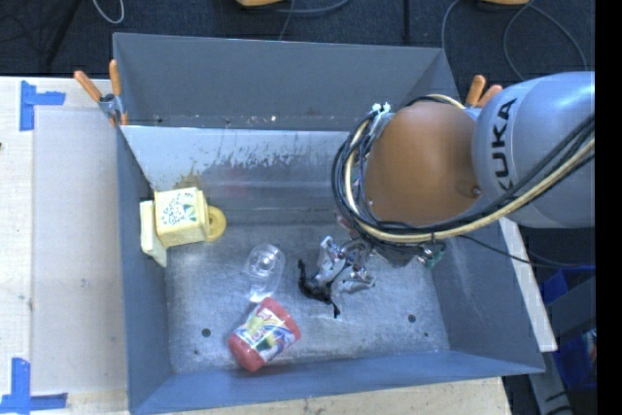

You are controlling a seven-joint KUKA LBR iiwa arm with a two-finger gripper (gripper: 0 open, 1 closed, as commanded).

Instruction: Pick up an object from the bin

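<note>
My gripper [346, 269] is low over the bin floor, right of the middle, under the arm's orange cover. A small black thing [313, 286] with a thin tail lies on the floor right against the gripper's left side. The gripper partly hides it, and I cannot tell whether it is held. A clear plastic cup [262, 265] lies on its side a little to the left of the gripper.
A red can with a colourful label [260, 336] lies near the front wall, left of the gripper. A yellow box-shaped toy [179, 217] rests against the left wall. The arm and its cables reach in over the bin's right side.
</note>
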